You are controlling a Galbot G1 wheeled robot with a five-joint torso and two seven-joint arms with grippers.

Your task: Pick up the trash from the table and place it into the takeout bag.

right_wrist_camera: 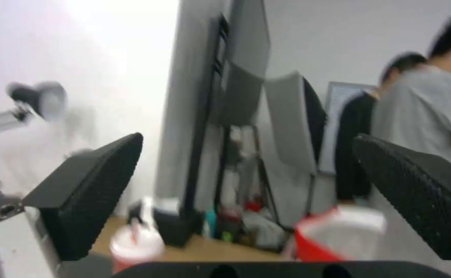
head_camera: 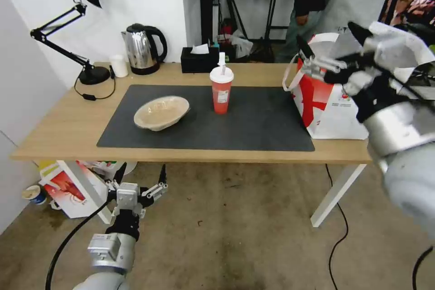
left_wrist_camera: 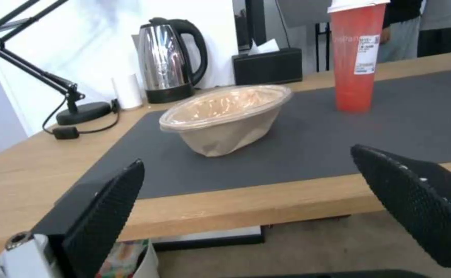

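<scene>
On the table (head_camera: 59, 131), a shallow beige bowl (head_camera: 161, 112) lies tilted on the dark grey mat (head_camera: 253, 122). A red drink cup (head_camera: 221, 88) with white lid and straw stands right of it. The white-and-red takeout bag (head_camera: 331, 104) stands open at the table's right end. My right gripper (head_camera: 328, 36) hovers open and empty in front of the bag, higher than its rim; its wrist view shows the cup (right_wrist_camera: 135, 245) and bag (right_wrist_camera: 339, 235) below. My left gripper (head_camera: 141, 173) hangs open in front of the table, a little higher than its top, facing the bowl (left_wrist_camera: 225, 116) and cup (left_wrist_camera: 356, 58).
A steel kettle (head_camera: 142, 49), black tissue box (head_camera: 198, 60), small white cup (head_camera: 119, 65) and black desk lamp (head_camera: 86, 68) line the table's back edge. A crayfish-print bag (head_camera: 72, 190) sits on the floor under the left end. People stand behind the table.
</scene>
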